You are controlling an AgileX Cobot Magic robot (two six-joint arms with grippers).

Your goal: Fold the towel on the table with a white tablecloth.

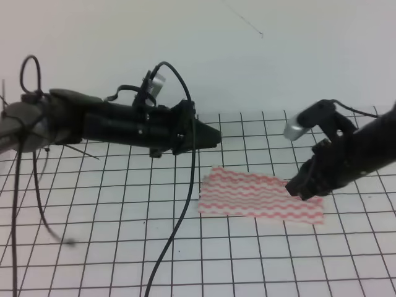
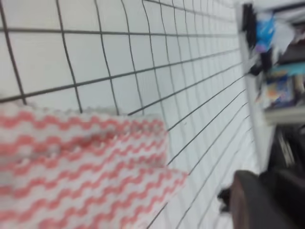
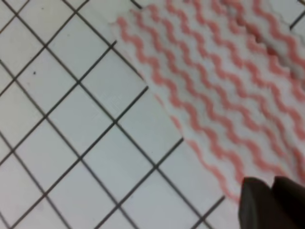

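Observation:
The towel (image 1: 260,195), with pinkish-red and white wavy stripes, lies flat on the table with a white tablecloth (image 1: 124,235), right of centre. My left gripper (image 1: 214,137) hovers above the table just behind the towel's left end, its jaws together and empty. My right gripper (image 1: 298,189) is low over the towel's right part. In the right wrist view its dark fingertips (image 3: 257,200) sit together at the towel's (image 3: 228,86) near edge. The left wrist view shows the towel (image 2: 76,171) with a second layer along its end.
The gridded cloth (image 2: 143,57) runs on past the towel on all sides (image 3: 71,119). A black cable (image 1: 179,216) hangs from the left arm down across the table. A white wall stands behind. The left gripper's dark finger (image 2: 267,200) shows at the lower right of the left wrist view.

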